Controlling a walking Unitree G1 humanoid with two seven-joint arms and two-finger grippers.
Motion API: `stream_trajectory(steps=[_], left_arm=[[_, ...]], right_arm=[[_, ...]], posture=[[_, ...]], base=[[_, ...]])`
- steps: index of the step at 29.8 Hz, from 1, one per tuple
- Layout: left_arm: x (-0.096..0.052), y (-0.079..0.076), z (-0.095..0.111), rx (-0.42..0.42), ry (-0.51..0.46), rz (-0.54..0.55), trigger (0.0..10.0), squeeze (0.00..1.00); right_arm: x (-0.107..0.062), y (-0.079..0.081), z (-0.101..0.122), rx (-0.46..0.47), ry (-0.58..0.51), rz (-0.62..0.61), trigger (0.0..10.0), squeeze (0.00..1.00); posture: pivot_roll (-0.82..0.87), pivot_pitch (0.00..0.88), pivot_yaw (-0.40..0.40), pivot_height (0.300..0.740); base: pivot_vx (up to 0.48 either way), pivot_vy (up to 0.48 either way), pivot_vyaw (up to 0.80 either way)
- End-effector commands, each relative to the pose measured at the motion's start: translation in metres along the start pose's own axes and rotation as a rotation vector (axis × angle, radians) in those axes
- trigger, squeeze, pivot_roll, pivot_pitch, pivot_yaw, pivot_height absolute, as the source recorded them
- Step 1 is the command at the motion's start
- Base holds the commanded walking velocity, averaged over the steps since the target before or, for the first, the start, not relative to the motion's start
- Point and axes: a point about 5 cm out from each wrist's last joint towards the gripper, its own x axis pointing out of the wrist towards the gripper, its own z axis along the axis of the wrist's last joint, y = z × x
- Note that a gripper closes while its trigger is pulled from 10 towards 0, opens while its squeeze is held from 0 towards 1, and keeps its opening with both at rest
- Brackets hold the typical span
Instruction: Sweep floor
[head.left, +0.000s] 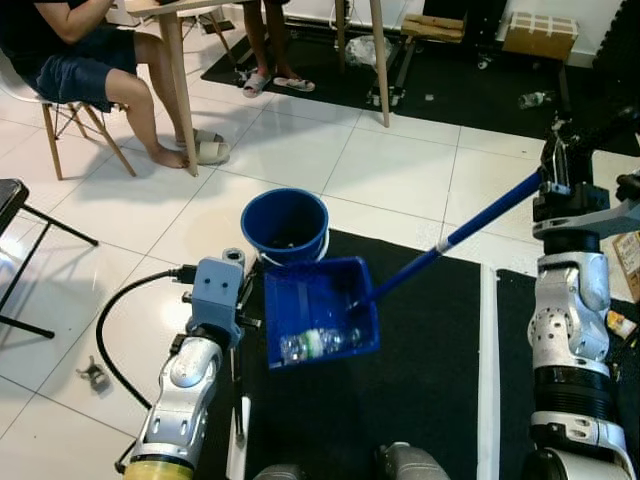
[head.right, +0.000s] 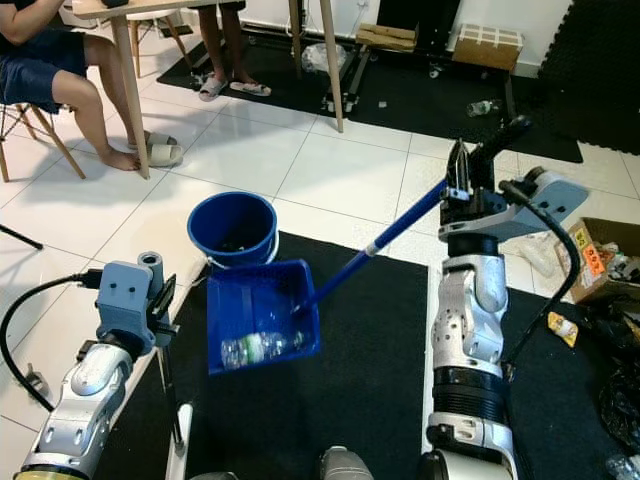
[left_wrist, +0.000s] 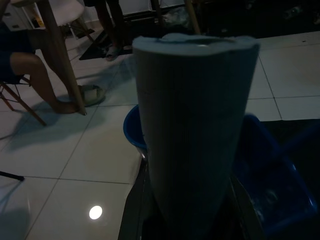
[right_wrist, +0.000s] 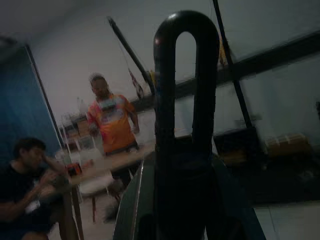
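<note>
A plastic bottle (head.left: 318, 343) already lies in the blue dustpan (head.left: 320, 310), whose handle the right end effector (head.right: 462, 190) grips; tipping into the bucket (head.left: 285, 225) remains. The left end effector's (head.left: 218, 290) state is unclear.

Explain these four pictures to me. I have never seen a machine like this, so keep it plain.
This is a walking humanoid robot with two silver arms. The two bright pictures come from cameras in its head, looking down; the two dark ones come from cameras on its wrists. The right gripper has its jaws shut on the long blue handle of a blue dustpan, which holds a clear plastic bottle. Behind the dustpan stands a blue bucket on the white tiled floor. The left gripper points forward beside the dustpan. One person sits at a table beyond and another stands by it.
</note>
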Motion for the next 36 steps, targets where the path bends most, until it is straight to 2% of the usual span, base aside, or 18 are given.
stream_trajectory(steps=[1,8,16,36], left_arm=[[0.0,-0.003,-0.001,0.006,0.009,-0.009,10.0,0.0],[0.0,-0.003,-0.001,0.005,0.01,-0.01,10.0,0.0],[0.002,-0.005,0.0,-0.001,-0.002,-0.022,10.0,0.0],[0.004,-0.007,0.002,-0.003,-0.011,-0.029,10.0,0.0]], right_arm=[[0.006,0.013,0.02,0.013,-0.076,0.042,10.0,0.0],[0.007,0.019,0.03,-0.01,-0.104,0.067,10.0,0.0],[0.004,0.021,0.026,-0.005,-0.084,0.059,10.0,0.0],[0.001,0.02,0.022,0.0,-0.056,0.046,10.0,0.0]], posture=[[0.06,0.032,0.027,0.74],[0.06,0.033,0.027,0.74],[0.06,0.033,0.032,0.74],[0.06,0.034,0.034,0.74]], base=[[0.0,0.0,0.0],[0.0,0.0,0.0],[0.064,0.0,0.0],[0.466,0.0,0.0]])
